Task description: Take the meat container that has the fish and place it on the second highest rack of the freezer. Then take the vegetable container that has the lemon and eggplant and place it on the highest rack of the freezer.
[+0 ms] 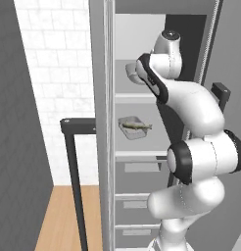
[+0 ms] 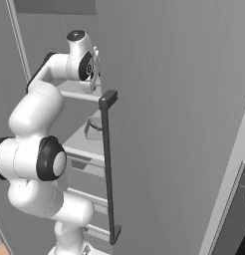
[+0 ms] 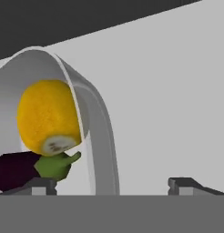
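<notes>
Fish container (image 1: pixel 134 127) parked on second-highest rack, mid frame in left base view, so first half looks done. Second half near its end: vegetable container (image 3: pixel 93 136) with lemon (image 3: pixel 48 116) and eggplant (image 3: pixel 13 170) at left of hand view (seems on top rack (image 1: pixel 134 97)). Gripper (image 3: pixel 111 185) spread wide, holding nothing. Next, probably: straight pull-back, no rim bump.
</notes>
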Robot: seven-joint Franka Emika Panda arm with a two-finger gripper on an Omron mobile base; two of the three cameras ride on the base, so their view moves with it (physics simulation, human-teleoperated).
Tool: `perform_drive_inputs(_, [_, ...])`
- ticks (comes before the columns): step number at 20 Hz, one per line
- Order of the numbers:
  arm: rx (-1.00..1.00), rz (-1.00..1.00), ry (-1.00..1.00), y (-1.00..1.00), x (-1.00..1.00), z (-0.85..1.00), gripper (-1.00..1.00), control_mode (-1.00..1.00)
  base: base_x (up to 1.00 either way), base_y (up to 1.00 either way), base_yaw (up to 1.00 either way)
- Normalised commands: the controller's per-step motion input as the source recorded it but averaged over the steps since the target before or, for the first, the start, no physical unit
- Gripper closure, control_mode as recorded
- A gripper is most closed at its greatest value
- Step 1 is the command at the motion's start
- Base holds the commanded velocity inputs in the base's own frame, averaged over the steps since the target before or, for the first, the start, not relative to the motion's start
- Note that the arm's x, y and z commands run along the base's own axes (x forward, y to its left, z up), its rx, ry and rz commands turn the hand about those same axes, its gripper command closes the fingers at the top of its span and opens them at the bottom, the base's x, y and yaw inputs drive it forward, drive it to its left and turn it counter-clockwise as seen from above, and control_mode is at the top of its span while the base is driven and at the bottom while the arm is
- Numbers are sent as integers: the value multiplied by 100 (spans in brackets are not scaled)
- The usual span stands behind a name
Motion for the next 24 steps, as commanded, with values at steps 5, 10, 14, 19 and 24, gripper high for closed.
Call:
perform_drive_inputs(5, [0,0,-28,-13,-98,36,-100,-100,0,0,0])
perform_drive_inputs(10, [0,0,-18,2,-100,6,-100,-100,0,0,0])
perform_drive_inputs(14, [0,0,-12,1,-100,5,-100,-100,0,0,0])
perform_drive_inputs(19, [-1,0,0,6,-100,10,-100,-100,0,0,0])
perform_drive_inputs(24, [-2,0,12,6,-100,0,-100,-100,0,0,0])
